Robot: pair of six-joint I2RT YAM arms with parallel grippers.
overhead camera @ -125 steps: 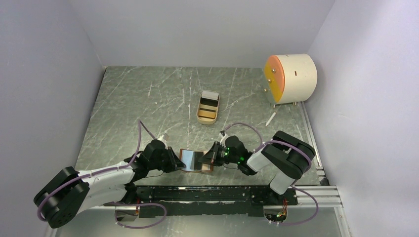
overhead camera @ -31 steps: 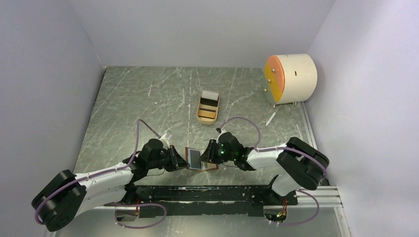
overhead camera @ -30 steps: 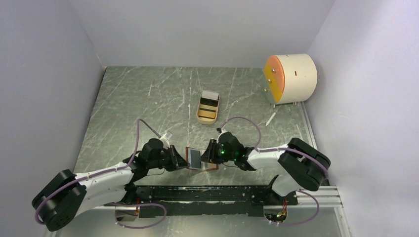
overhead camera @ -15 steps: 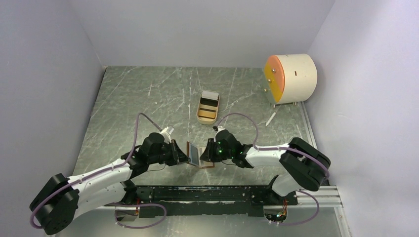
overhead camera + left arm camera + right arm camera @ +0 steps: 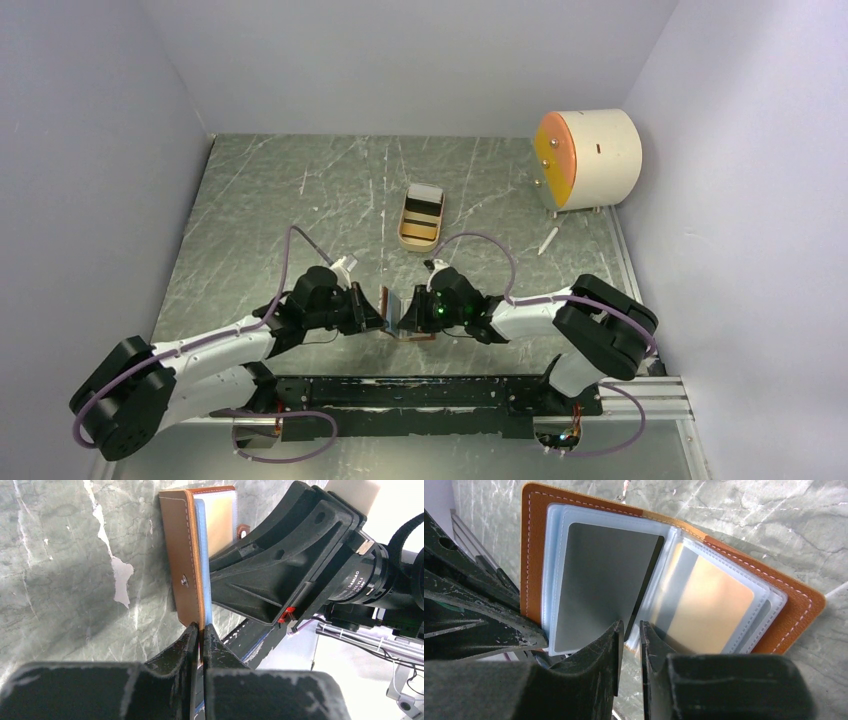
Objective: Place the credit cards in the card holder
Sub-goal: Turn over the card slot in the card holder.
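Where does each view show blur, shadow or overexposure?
Left wrist: the near jaws are blurred, and the right edge bleaches white beyond the reddish-brown leather card holder. Right wrist: the jaws are soft, while the dark grey card is sharp with a dull sheen. Top external: evenly lit and sharp.

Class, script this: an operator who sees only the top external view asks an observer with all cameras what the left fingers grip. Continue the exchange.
Observer: The left fingers are shut on the edge of the square reddish-brown leather card holder.
Operator: Any card inside?
Observer: Yes, a dark grey rectangular card sits in a clear plastic sleeve.
Operator: Anything on the cover?
Observer: A small metal snap stud on its outside.
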